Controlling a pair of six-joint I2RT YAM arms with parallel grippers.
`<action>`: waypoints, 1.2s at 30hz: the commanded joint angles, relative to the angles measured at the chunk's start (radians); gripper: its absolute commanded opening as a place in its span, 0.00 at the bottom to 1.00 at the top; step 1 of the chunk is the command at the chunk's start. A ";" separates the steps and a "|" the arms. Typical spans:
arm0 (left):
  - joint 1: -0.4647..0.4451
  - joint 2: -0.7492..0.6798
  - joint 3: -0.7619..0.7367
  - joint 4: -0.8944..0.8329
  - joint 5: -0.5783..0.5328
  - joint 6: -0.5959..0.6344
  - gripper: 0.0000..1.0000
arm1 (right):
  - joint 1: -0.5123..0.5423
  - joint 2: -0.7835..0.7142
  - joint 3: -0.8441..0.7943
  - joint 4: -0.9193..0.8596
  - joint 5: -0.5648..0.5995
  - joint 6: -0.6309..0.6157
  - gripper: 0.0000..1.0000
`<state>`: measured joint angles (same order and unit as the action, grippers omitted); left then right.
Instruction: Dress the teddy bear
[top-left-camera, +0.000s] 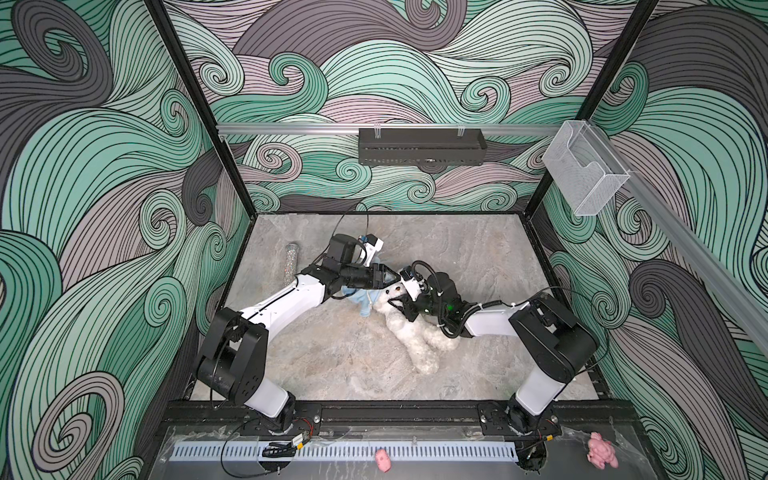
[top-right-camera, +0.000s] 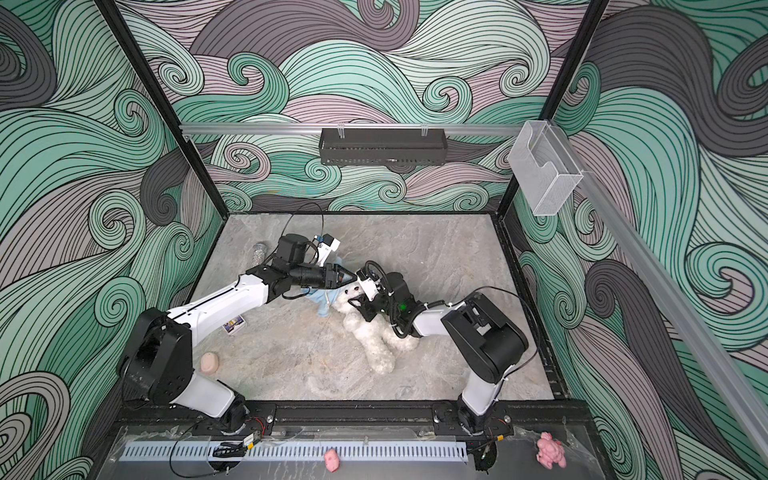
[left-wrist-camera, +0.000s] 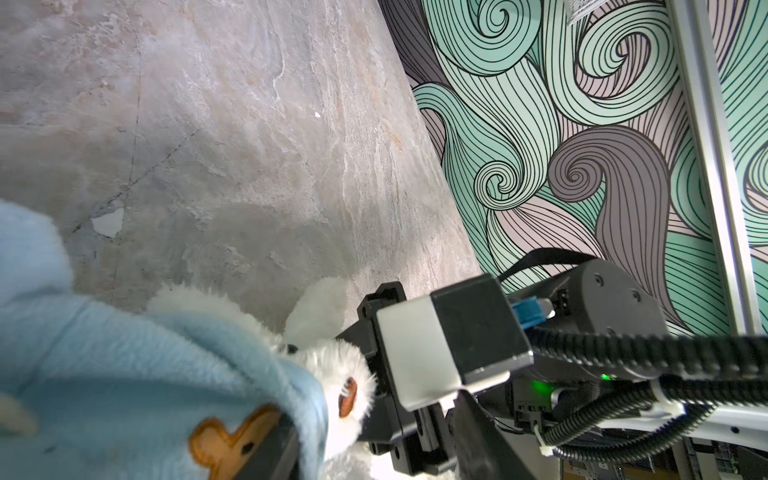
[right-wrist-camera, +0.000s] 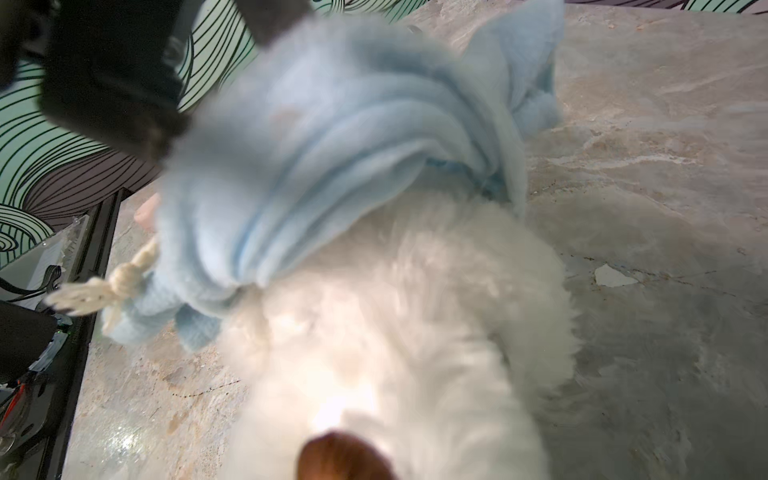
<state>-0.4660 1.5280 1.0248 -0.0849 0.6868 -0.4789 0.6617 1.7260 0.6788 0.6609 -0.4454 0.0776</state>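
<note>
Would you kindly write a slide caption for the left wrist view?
Blue garment bunched over the head of the white teddy bear, right arm close beside.

My left arm (top-left-camera: 286, 303) and right arm (top-left-camera: 490, 322) wear white shells, black joints, ribbed black cables (top-left-camera: 451, 330), and a green light (top-left-camera: 449, 308).

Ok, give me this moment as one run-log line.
teddy bear: lying on table | blue garment: bunched on its head | left hand: at garment, grip unclear | right hand: at bear's face, grip unclear
</note>
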 joint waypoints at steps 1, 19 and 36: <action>0.007 0.032 -0.003 -0.031 -0.046 0.022 0.47 | 0.005 -0.004 0.003 -0.010 -0.020 -0.028 0.20; -0.008 0.085 -0.037 0.250 0.251 -0.125 0.00 | -0.003 0.085 -0.006 0.219 -0.074 0.025 0.33; -0.029 0.142 0.012 0.074 0.172 -0.039 0.44 | -0.007 0.121 -0.020 0.365 -0.081 0.076 0.38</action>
<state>-0.4870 1.6943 1.0119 0.0643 0.9054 -0.5537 0.6521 1.8465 0.6601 0.9276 -0.5011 0.1703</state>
